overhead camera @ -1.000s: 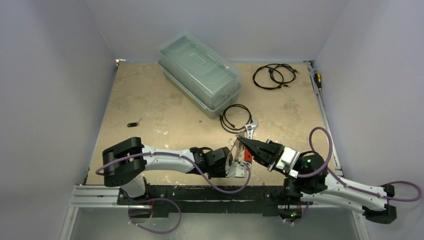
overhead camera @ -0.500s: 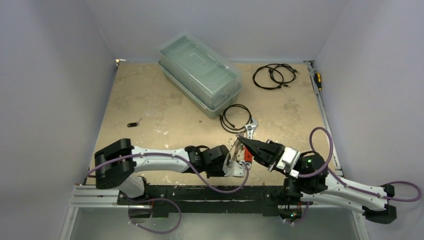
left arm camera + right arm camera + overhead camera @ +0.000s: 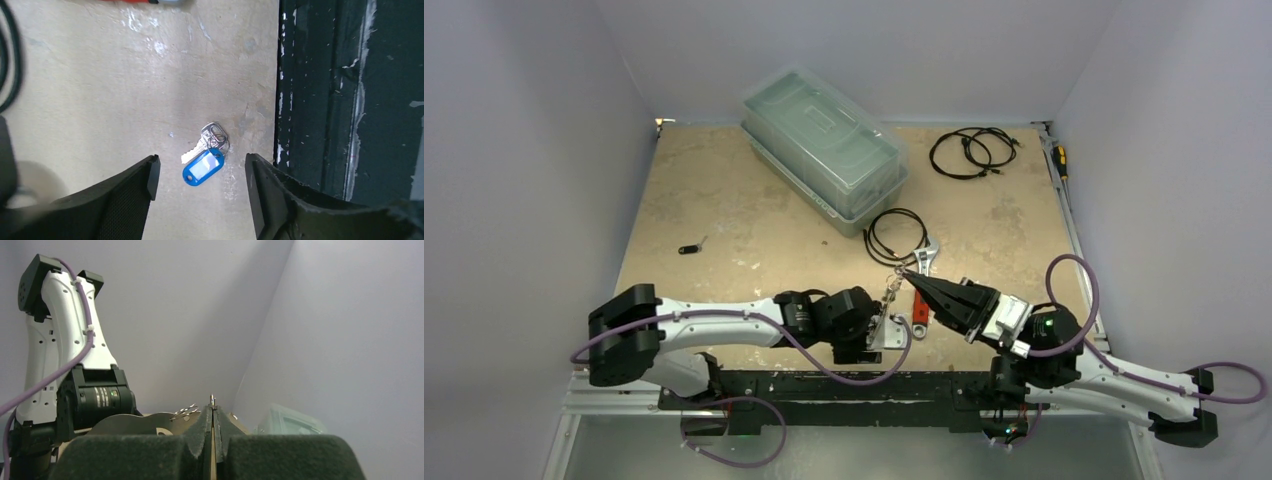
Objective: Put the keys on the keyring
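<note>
Your key (image 3: 214, 136) is lying flat on the table (image 3: 100, 90), with its long axis running diagonally in the left wrist view. The rounded silver head is sitting at the upper right and the toothed blade is pointing down-left, away from the black rail (image 3: 350, 100). Its tag (image 3: 202, 170), a glossy blue plastic oblong with a white insert, is lying just below the blade along the same diagonal, and a small ring is joining it to the head. Your left gripper (image 3: 200, 165) is hovering over the key with its jaws spread wide and holding nothing. The key and tag are sitting roughly midway in the gap between the two black, finely ribbed fingers (image 3: 125, 200), touching neither. The table there is looking pale, scuffed and blotchy, and the rail is showing chipped black paint. Your right gripper (image 3: 213, 412) is pressing its jaws flat together on the keyring (image 3: 212, 401). In the right wrist view only a thin metal sliver is poking up past the dark, foam-textured tips, with a few small metal bits fanning out just to its left. From above, a short string of shiny bits is trailing from those tips down toward your left gripper. It is passing just beside the wrench (image 3: 928, 254), whose silver head is lying near a black cable (image 3: 896, 235).
</note>
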Motion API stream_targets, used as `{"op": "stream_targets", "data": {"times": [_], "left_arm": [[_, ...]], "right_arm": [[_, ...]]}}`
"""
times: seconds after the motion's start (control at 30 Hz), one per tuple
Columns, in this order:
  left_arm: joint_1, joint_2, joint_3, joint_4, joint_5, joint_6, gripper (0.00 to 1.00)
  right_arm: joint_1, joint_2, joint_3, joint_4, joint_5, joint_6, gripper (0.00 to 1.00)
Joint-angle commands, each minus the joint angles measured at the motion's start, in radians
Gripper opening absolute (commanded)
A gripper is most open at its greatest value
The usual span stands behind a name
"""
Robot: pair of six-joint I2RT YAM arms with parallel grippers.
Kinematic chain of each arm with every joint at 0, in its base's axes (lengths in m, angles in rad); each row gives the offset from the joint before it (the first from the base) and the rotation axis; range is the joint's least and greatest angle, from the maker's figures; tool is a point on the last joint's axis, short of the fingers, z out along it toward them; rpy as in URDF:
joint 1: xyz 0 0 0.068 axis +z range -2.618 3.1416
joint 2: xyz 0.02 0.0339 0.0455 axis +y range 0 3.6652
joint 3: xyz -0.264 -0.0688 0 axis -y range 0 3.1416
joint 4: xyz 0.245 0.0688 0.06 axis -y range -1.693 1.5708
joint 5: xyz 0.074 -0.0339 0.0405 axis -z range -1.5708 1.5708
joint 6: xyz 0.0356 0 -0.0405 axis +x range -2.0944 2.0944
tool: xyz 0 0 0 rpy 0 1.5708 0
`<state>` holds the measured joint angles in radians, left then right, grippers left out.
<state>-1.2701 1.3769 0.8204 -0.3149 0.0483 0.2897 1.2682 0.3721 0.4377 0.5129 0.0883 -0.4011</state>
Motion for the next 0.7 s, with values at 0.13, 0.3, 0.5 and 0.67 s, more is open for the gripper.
{"op": "stream_targets", "data": {"times": [0.13,0.3,0.5,0.67], "left_arm": [[0.003,0.156,0.022,0.004,0.014,0.037,0.62],[0.003,0.214,0.036,-0.016,-0.033,0.070,0.56],[0.005,0.231,0.037,0.008,-0.030,0.086,0.45],[0.008,0.280,0.042,-0.027,-0.032,0.090,0.17]], "right_arm": [[0.007,-0.013,0.017,0.016,0.003,0.008,0.00],[0.007,-0.007,0.016,0.022,-0.001,0.008,0.00],[0.007,-0.004,0.016,0.022,-0.004,0.010,0.00],[0.007,-0.011,0.019,0.016,-0.007,0.012,0.00]]}}
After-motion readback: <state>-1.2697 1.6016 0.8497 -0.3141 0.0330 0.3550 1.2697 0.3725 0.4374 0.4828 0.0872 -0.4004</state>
